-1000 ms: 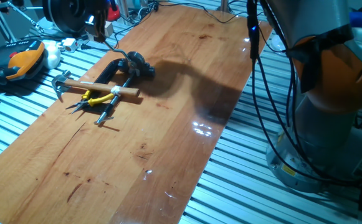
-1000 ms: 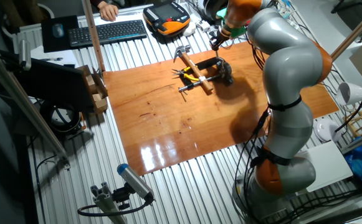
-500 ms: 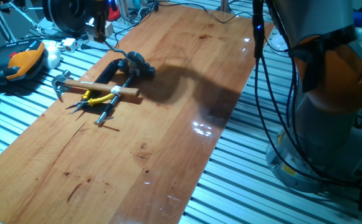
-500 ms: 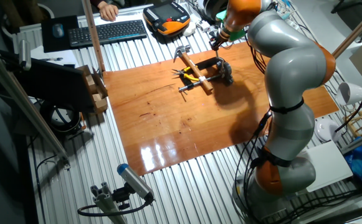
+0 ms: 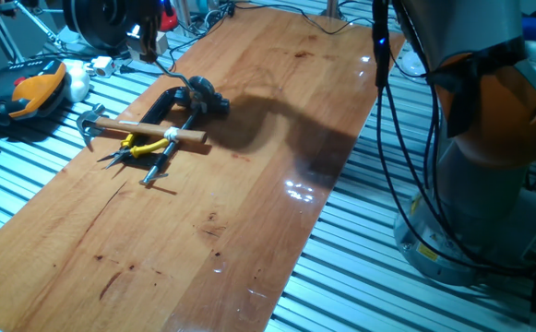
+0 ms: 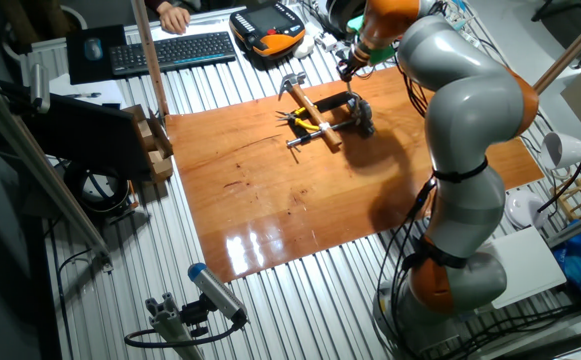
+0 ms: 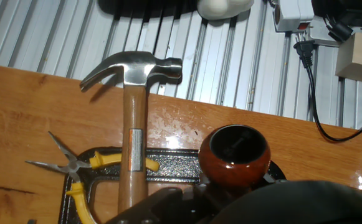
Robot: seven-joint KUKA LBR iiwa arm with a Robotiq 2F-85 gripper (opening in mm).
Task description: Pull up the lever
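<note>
Your lever (image 7: 233, 155) fills the low centre of the hand view: its glossy reddish-brown knob sits at about 5 o'clock from the hammer head, over a dark base plate (image 7: 174, 167) that lies flat on the wooden board (image 7: 19, 106). In one fixed view the lever (image 5: 208, 98) is a bent metal rod rising from a dark lump at the far end of the tool cluster, near the board's 11 o'clock corner; in the other fixed view it (image 6: 361, 113) lies just under the arm's wrist.

The claw hammer (image 7: 133, 112) lies across the plate, with its steel head toward 12 o'clock, beyond the board's edge and over the ribbed metal table (image 7: 56, 31). Yellow-handled needle-nose pliers (image 7: 75, 167) lie at the hammer's 9 o'clock side, tips pointing to 9 o'clock.

The gripper (image 6: 349, 62) holds the lever by its knob, at the rod's 11 o'clock end in that view. You cannot tell whether its fingers are apart or together; no view shows them clearly, and the dark blurred mass at the hand view's bottom edge may be part of it.
</note>
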